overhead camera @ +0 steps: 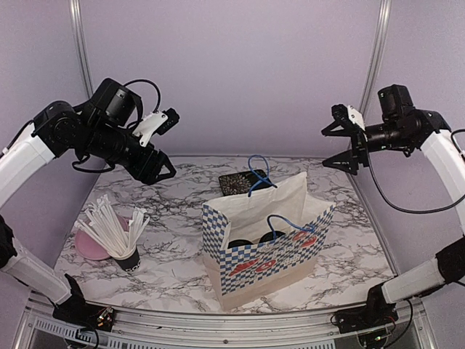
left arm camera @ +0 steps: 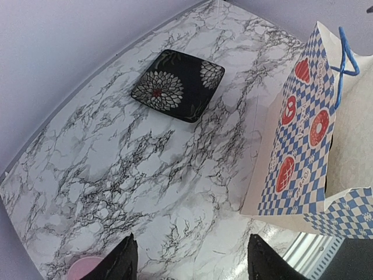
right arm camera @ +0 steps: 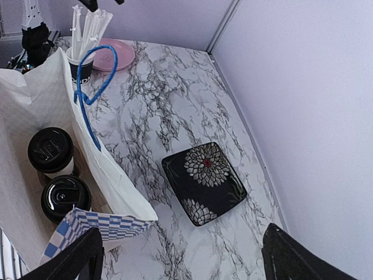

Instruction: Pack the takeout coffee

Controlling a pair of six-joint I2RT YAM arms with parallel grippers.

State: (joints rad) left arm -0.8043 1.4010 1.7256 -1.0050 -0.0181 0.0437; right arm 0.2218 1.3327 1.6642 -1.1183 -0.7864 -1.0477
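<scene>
Figure: We view a white, dark-veined marble table enclosed by plain lilac walls. The first coffee cup and the second coffee cup stand side by side, black lids on, inside the upright paper bag. The bag is blue-checked with red round emblems whose lettering we cannot read. The left gripper and right gripper hang spread and empty above the table.

Left arm and right arm, flanking the checked bag: white links, black joints, black cables. Left gripper, right gripper: black, white-bracketed.
</scene>
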